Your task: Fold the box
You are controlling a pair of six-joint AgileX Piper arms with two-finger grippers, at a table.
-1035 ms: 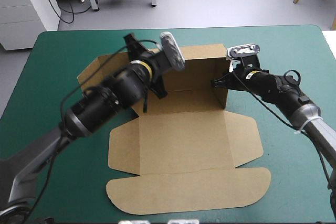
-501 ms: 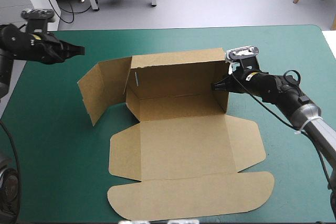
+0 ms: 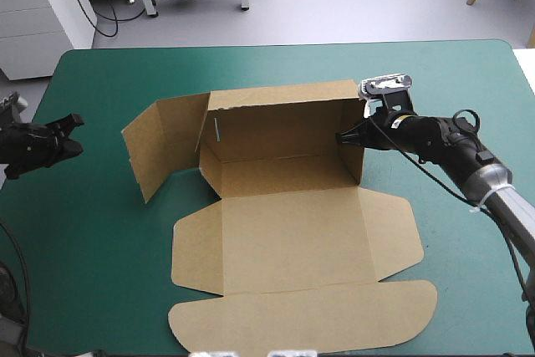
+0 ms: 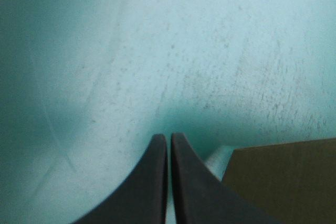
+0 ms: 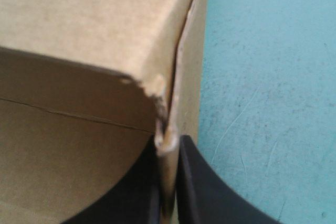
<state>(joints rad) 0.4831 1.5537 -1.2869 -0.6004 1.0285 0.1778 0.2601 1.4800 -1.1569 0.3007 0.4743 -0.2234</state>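
The brown box (image 3: 292, 232) lies in the middle of the teal-green cover. Its back wall and right side wall stand raised, and its front panels and lid lie flat. The left flap (image 3: 163, 144) stands up but is swung outward. My right gripper (image 3: 341, 135) is shut on the top edge of the right wall at the back right corner. The right wrist view shows that board edge (image 5: 169, 103) pinched between the fingers of the right gripper (image 5: 168, 145). My left gripper (image 3: 73, 134) hovers near the table's left edge, well clear of the box. The left gripper (image 4: 169, 139) is shut with nothing in it.
A piece of brown board (image 4: 283, 182) shows beside my left fingers in the left wrist view; I cannot tell what it belongs to. Bare teal-green cover (image 3: 468, 73) surrounds the box on the right and far sides.
My left arm has pulled away from the box's back left corner out to the table's left edge. The left flap now stands free. The right gripper has kept its hold.
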